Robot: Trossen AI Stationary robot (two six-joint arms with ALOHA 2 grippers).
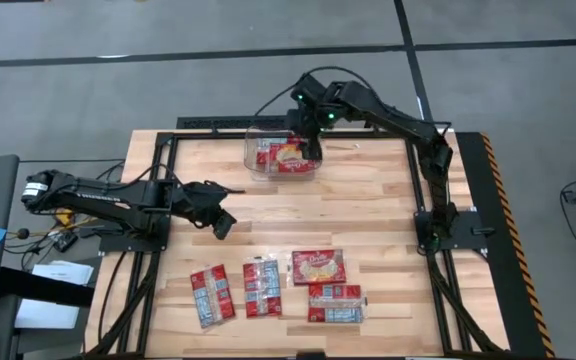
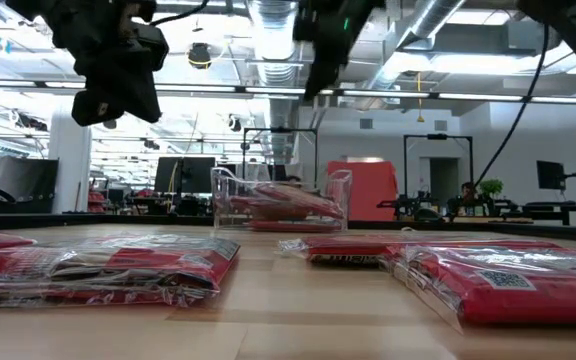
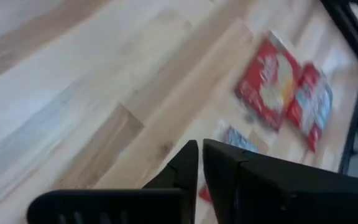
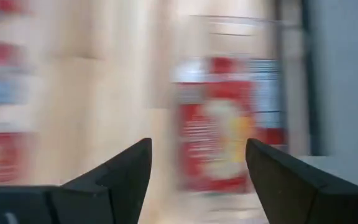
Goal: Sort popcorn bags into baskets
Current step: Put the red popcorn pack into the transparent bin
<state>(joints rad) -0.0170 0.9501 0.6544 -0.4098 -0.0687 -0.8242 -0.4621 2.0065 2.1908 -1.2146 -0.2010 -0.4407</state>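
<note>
A clear plastic tub (image 1: 283,152) stands near the table's far edge with red popcorn bags (image 1: 290,157) lying flat inside; it also shows in the low view (image 2: 280,200). Several more red and pale-blue bags lie flat near the near edge (image 1: 318,266) (image 1: 212,294) (image 1: 262,287) (image 1: 335,303). My right gripper (image 1: 313,150) hangs above the tub's right part, open and empty, with a bag (image 4: 219,124) showing below its fingers. My left gripper (image 1: 224,224) hovers above bare wood left of centre, shut and empty (image 3: 201,163).
Black frame rails run along the table's edges (image 1: 173,140). Bare wood lies between the tub and the row of bags (image 1: 328,215). The right arm's base stands at the table's right side (image 1: 438,225).
</note>
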